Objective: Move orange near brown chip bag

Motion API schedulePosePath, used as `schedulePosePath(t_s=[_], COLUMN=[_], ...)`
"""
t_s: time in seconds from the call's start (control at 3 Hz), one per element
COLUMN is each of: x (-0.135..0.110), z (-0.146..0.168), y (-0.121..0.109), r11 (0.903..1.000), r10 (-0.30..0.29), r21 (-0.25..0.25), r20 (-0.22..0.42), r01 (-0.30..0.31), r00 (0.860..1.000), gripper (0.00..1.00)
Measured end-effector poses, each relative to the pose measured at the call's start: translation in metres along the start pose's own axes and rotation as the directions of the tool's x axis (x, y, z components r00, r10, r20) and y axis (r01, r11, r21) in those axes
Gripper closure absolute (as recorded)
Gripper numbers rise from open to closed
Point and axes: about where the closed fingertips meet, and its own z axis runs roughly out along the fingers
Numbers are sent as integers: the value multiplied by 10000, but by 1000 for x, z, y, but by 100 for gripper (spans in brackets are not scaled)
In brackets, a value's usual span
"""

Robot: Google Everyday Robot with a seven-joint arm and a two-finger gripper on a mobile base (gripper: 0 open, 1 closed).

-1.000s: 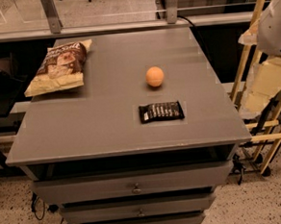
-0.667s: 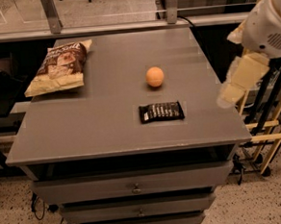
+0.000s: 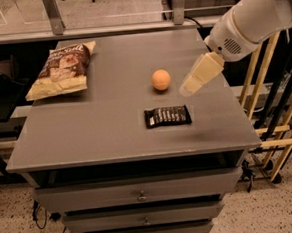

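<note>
One orange (image 3: 161, 80) lies just beside the jaws, whose spread I cannot tell.

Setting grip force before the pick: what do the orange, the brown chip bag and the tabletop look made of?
Orange: smooth matte fruit skin, evenly round, likely firm.
Brown chip bag: thin printed plastic film, crinkled and puffy, probably soft.
Tabletop: flat grey with a faint sheen; painted metal or laminate, can't tell.
The gripper hovers close beside the orange, opposite the bag.

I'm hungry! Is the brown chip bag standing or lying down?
Lying down: puffy brown chip bag rests flat on grey table. Gripper hovers beside round orange.
</note>
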Motion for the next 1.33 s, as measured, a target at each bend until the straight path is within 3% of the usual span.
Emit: schedulePosePath(t_s=[0.33, 0.67, 1.0, 1.33], x=[-11, -14, 0, -6], z=[30, 59, 118, 130], y=[-14, -23, -32, -32], r11=[9986, 9969, 9919, 9934], r10=[529, 765, 1261, 1145], r21=[79, 166, 229, 145], r20=[295, 191, -378, -397], r01=[-531, -768, -1253, -1140], r00=[9982, 9969, 9913, 9926], gripper=[0, 0, 0, 0])
